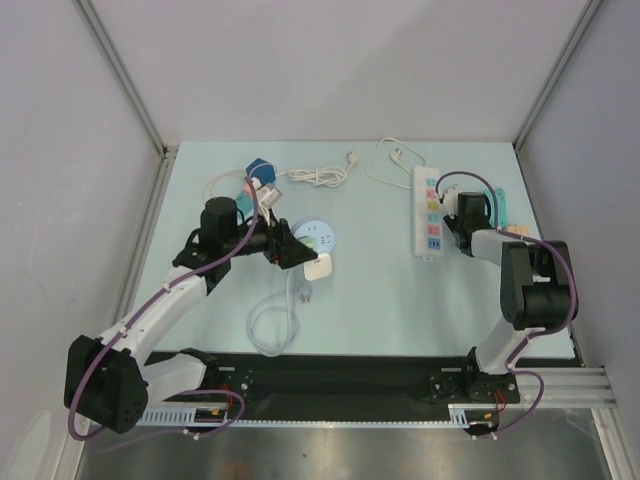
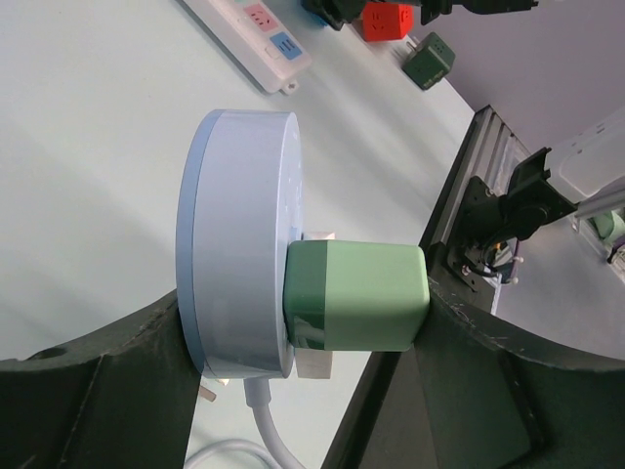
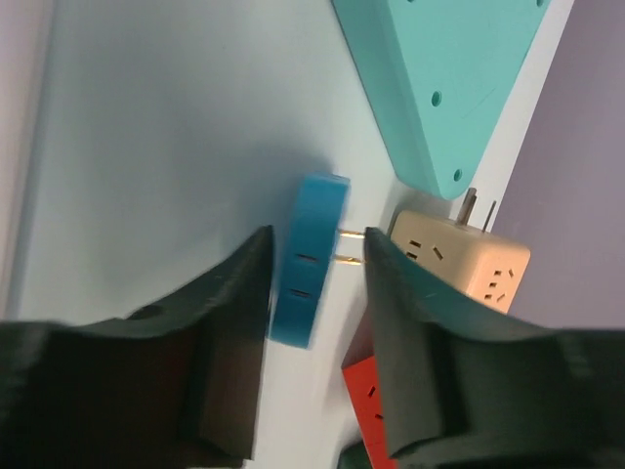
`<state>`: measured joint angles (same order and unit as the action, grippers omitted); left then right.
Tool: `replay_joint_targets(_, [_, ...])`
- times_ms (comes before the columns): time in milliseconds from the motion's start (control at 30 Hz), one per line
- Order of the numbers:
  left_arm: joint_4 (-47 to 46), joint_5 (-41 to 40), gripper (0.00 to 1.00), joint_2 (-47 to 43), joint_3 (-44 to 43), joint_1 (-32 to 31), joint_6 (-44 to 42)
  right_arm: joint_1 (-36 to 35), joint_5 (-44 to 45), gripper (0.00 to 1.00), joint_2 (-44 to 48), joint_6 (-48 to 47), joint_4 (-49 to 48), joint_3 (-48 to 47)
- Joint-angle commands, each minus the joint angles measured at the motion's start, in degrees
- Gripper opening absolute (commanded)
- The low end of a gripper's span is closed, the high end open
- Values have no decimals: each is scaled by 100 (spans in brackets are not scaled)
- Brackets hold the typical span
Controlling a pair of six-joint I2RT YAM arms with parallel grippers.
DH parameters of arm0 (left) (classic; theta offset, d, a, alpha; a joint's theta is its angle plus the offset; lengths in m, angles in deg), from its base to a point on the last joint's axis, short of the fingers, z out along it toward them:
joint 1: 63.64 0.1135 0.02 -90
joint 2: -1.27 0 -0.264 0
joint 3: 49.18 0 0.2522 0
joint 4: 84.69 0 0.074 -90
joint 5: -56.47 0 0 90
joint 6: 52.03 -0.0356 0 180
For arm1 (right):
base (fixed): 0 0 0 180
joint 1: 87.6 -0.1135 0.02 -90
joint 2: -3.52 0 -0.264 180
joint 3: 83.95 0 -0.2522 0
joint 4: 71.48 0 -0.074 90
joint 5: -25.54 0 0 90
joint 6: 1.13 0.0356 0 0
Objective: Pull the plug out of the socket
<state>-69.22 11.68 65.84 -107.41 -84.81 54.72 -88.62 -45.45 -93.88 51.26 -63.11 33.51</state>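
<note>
A round white socket point(image 1: 318, 232) is held up in the air with a pale green plug point(image 1: 320, 268) in its face, pointing to the near edge. In the left wrist view the socket point(image 2: 234, 234) and plug point(image 2: 366, 293) fill the space between my fingers. My left gripper point(image 1: 287, 247) point(image 2: 303, 327) is shut across both: one finger on the socket's back, the other on the plug's end. My right gripper point(image 1: 472, 200) point(image 3: 314, 234) is open beside the power strip, with a small blue adapter point(image 3: 308, 259) between its fingers.
A white power strip point(image 1: 427, 212) point(image 2: 256, 34) lies at the right. A teal triangular socket point(image 3: 459, 78), a beige cube point(image 3: 469, 264) and a red cube point(image 3: 376, 391) lie by my right gripper. The socket's white cable point(image 1: 272, 320) loops near the front. More cables point(image 1: 318, 176) lie at the back.
</note>
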Motion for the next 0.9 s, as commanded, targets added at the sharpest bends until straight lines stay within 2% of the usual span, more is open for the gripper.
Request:
replay_joint_targets(0, [-690,207,0,-235,8,113,310,40,113,50,-7,-107,-419,-255])
replay_joint_targets(67, [-926,260,0,-226,70,139,556,40,86,58,46,-107,-402,-255])
replay_joint_targets(133, [-1076,304,0,-226,131,166,801,40,25,62,142,-54,-244,-290])
replay_joint_targets(267, [-1742,269,0,-200,289,174,1356,-47,-510,64,992,288,493,-501])
replay_joint_targets(367, [-2411,181,0,-86,474,174,1953,-197,-1843,71,1486,324,1941,-957])
replay_joint_targets(400, [-2639,155,0,-42,587,174,2111,-232,-3170,74,1766,176,2893,-1098])
replay_joint_targets(467, [-3421,24,0,37,737,174,2673,-232,-4513,82,2049,-255,3586,-1362])
replay_joint_targets(500, [-3711,-47,0,72,894,174,2867,-250,-5659,89,2250,-317,3971,-1389])
replay_joint_targets(533, [-4270,-134,0,99,966,174,3217,-320,-6141,91,2348,-309,4071,-1389])
replay_joint_targets(600, [-4740,-223,0,204,1097,174,3631,-486,-7203,94,2419,-300,4282,-1424])
replay_joint_targets(633, [-5099,-284,0,239,1116,166,3738,-713,-7427,95,2402,-230,4274,-1442])
replay_joint_targets(733, [-5575,-364,0,354,1125,113,3993,-1031,-7990,95,2183,647,3836,-1538])
replay_joint_targets(767, [-5646,-451,0,363,1116,52,4020,-1171,-8130,95,2069,1345,3652,-1573])
replay_joint_targets(867, [-5840,-635,0,354,1090,-89,4020,-1461,-8597,93,1629,2509,2791,-1626])
